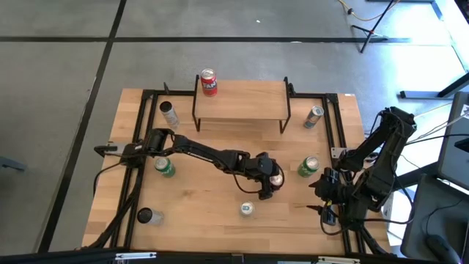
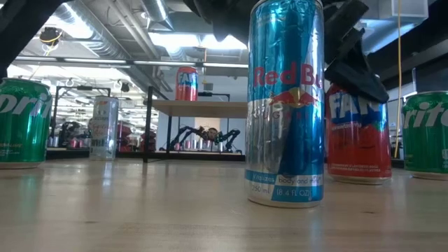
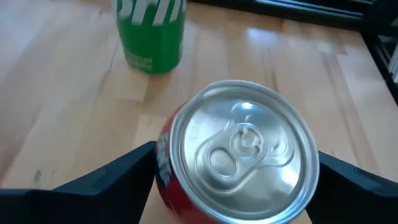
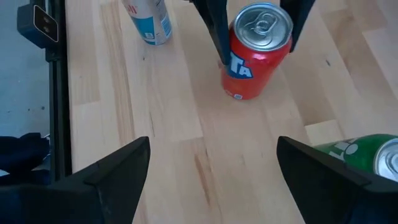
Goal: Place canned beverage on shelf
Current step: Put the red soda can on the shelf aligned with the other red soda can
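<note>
A red Fanta can [image 1: 275,178] stands upright on the table, just right of the centre and in front of the shelf [image 1: 240,99]. My left gripper [image 3: 236,180] is down over it, one finger on each side, and is closing on it. The can also shows in the low view [image 2: 358,133] and in the right wrist view [image 4: 256,50]. A second red can [image 1: 209,82] stands on the left end of the shelf's wooden top. My right gripper [image 4: 211,180] is open and empty over the table's right part, near the front. My left gripper is about to pinch the red can's side wall [image 3: 163,155] just below its top rim between its two fingers, on opposite sides. The fingers [image 4: 214,31] come from above, pointing down. The can stands upright with its bottom on the table.
A blue Red Bull can [image 1: 247,209] stands close in front of the can between my left gripper's fingers, and a green Sprite can [image 1: 308,166] to its right. Another green can [image 1: 164,166], a silver can [image 1: 170,114], a dark can [image 1: 146,215] and a can [image 1: 314,116] beside the shelf also stand on the table.
</note>
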Robot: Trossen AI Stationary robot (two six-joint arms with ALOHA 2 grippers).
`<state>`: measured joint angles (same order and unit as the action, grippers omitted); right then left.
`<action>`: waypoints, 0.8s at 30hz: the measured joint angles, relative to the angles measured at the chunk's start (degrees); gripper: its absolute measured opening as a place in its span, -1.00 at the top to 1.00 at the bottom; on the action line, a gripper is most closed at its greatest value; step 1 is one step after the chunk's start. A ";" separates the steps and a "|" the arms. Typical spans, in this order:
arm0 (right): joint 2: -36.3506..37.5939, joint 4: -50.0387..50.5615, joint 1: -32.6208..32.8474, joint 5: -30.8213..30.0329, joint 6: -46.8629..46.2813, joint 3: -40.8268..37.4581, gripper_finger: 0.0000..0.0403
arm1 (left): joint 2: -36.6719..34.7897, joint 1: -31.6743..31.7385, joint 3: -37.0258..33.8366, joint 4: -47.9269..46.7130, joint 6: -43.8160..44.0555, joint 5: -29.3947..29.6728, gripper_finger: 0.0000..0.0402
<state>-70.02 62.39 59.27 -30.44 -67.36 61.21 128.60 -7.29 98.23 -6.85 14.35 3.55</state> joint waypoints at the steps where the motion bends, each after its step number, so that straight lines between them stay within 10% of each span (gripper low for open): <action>1: 0.00 -0.16 0.00 -0.02 -0.06 0.00 -0.68 | 0.02 0.00 -0.02 -0.02 0.58 0.16 -0.63; 11: 0.08 -0.32 -0.04 -0.27 0.84 0.00 -0.68 | -3.01 0.00 -0.17 -1.62 4.80 1.92 -0.34; 24: 9.60 3.64 -8.61 -2.88 10.81 0.00 -0.68 | -26.24 0.67 -0.02 -25.03 6.13 10.06 -0.34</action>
<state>-60.42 66.03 50.65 -33.32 -56.55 61.21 102.36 -6.62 98.21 -31.87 20.48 13.61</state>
